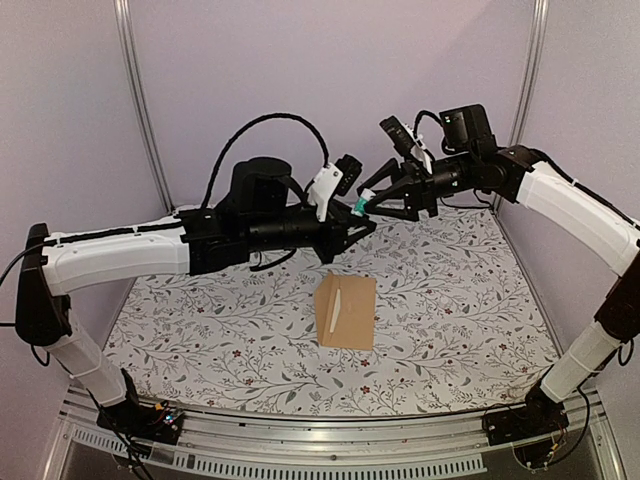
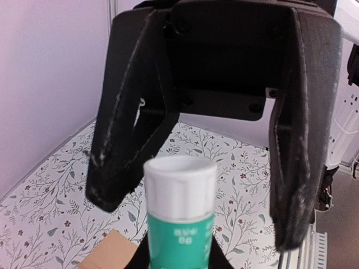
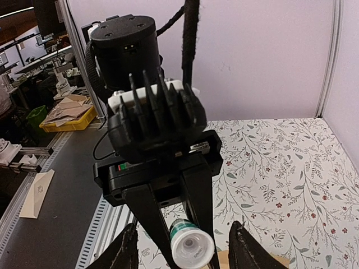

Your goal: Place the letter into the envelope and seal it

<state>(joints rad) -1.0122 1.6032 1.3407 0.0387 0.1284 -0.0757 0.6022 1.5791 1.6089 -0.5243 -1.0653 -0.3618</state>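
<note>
The tan envelope (image 1: 346, 311) lies flat on the floral table mat, mid-table. A narrow cream sliver (image 1: 338, 305) shows on its face; the rest of the letter is hidden. Above the far side of the mat, my left gripper (image 1: 352, 222) is shut on a green glue stick (image 1: 357, 207) with a white cap (image 2: 180, 188). My right gripper (image 1: 375, 197) faces it, open, its fingers (image 2: 130, 117) standing wide on either side of the cap without touching. In the right wrist view the cap (image 3: 192, 247) sits between my right gripper's (image 3: 184, 246) fingertips. A corner of the envelope (image 2: 106, 253) shows below.
The floral mat (image 1: 450, 290) covers the table, with pale booth walls and metal posts (image 1: 140, 100) around it. Both arms meet high over the mat's back half. A metal rail (image 1: 330, 440) runs along the near edge.
</note>
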